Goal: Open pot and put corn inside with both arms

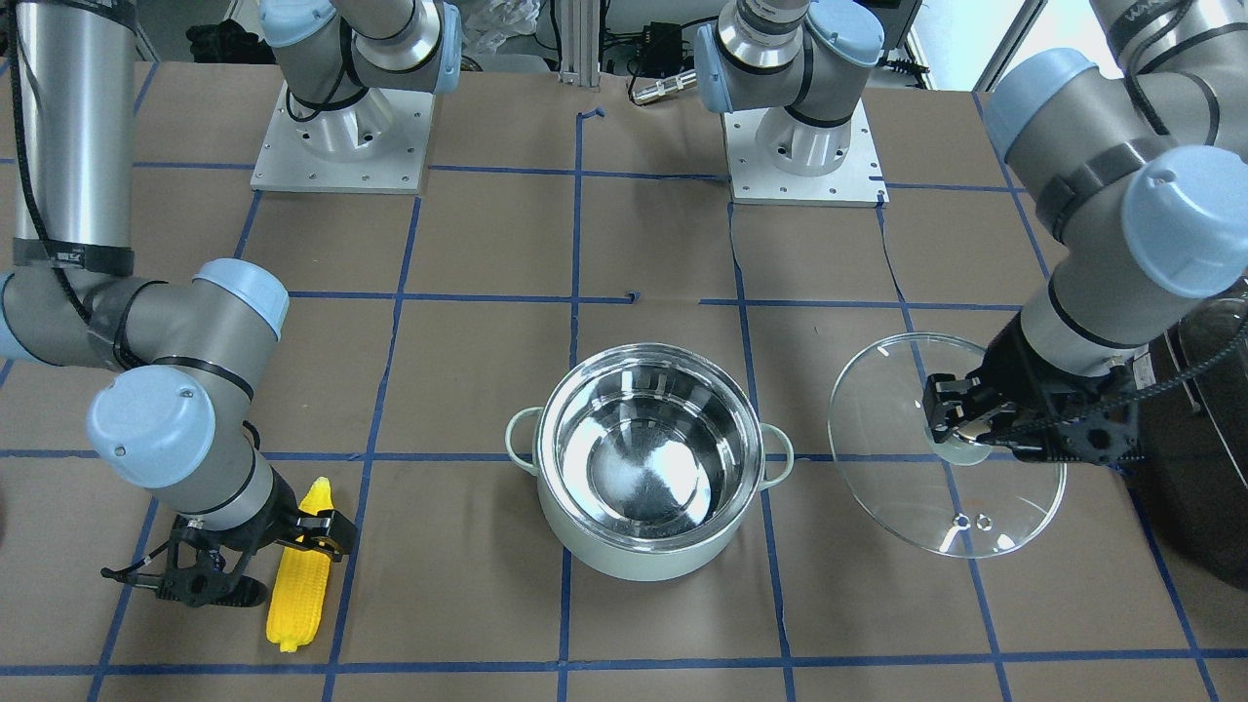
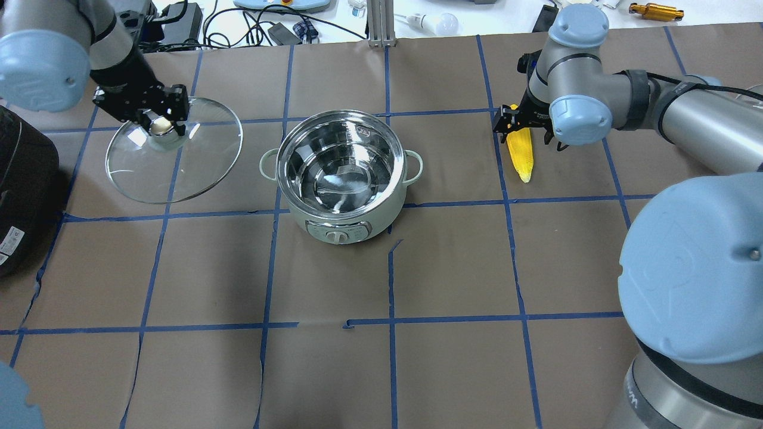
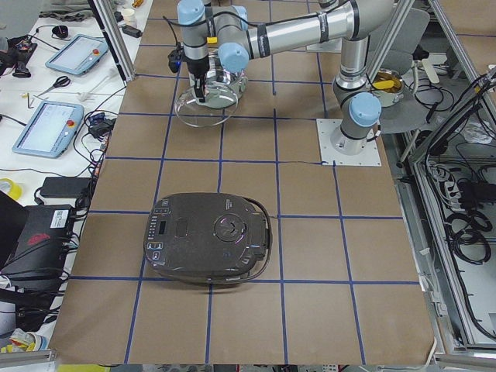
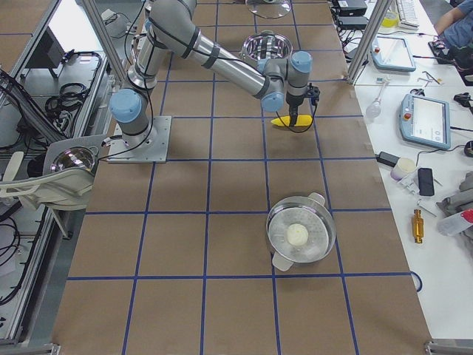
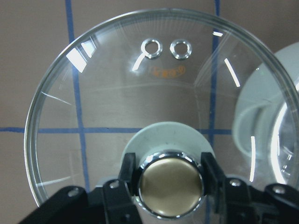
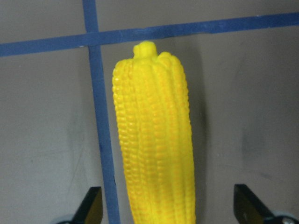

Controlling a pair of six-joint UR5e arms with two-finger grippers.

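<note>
The mint-green pot (image 1: 643, 551) stands open in the middle of the table, its steel inside empty; it also shows in the overhead view (image 2: 381, 217). My left gripper (image 1: 960, 421) (image 2: 161, 125) is shut on the brass knob (image 5: 170, 186) of the glass lid (image 1: 907, 390) (image 2: 179, 173) and holds it tilted beside the pot. The lid's rim does not touch the table. The yellow corn (image 1: 297, 585) (image 2: 523, 155) (image 6: 154, 140) lies on the table on the pot's other side. My right gripper (image 1: 310, 531) (image 2: 520, 122) (image 6: 169, 210) is open, one finger on each side of the corn's middle, with gaps.
A large black appliance (image 3: 209, 248) (image 2: 24, 179) sits at the table's end, just beyond the lid. A steel steamer pan with a white ball (image 4: 299, 235) sits far off near the right end. The two arm bases (image 1: 341, 136) (image 1: 799, 146) stand at the robot's edge.
</note>
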